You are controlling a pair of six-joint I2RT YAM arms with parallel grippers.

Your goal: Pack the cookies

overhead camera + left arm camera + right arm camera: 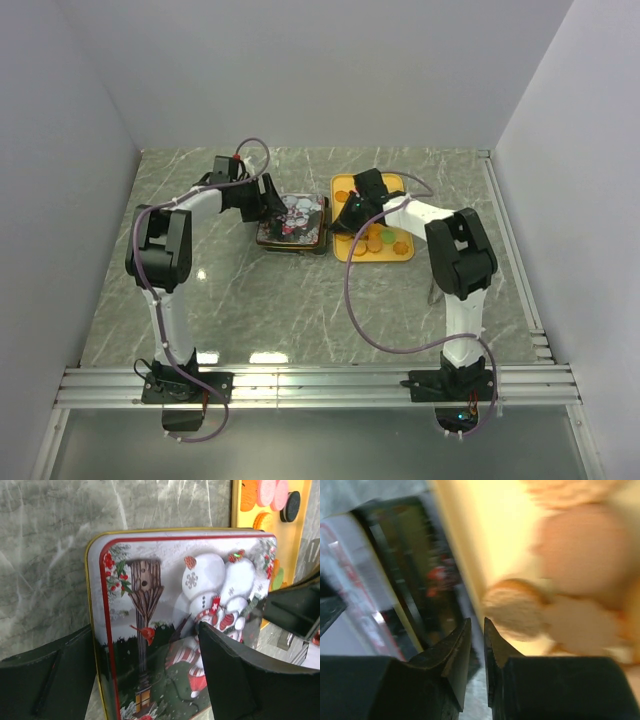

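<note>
From above, shows the left arm (160, 245) folded at the elbow and reaching forward, with the left gripper (272, 200) at the left edge of the Christmas tin (300, 225). Shows the right arm (460, 255) bent inward, its right gripper (350, 215) low over the left side of the yellow tray (403, 256). Places the cookies (380, 240) on that tray, just beside the tin.

Through the left wrist, looks down on the snowman lid (150, 580). Finds the jaws wide apart, one finger (50, 675) outside the tin's edge and the other (240, 675) over the lid.

Through the right wrist, blurs badly. Finds the jaws nearly together, with a thin slit between them and nothing in it, close to a tan cookie (512, 610).
</note>
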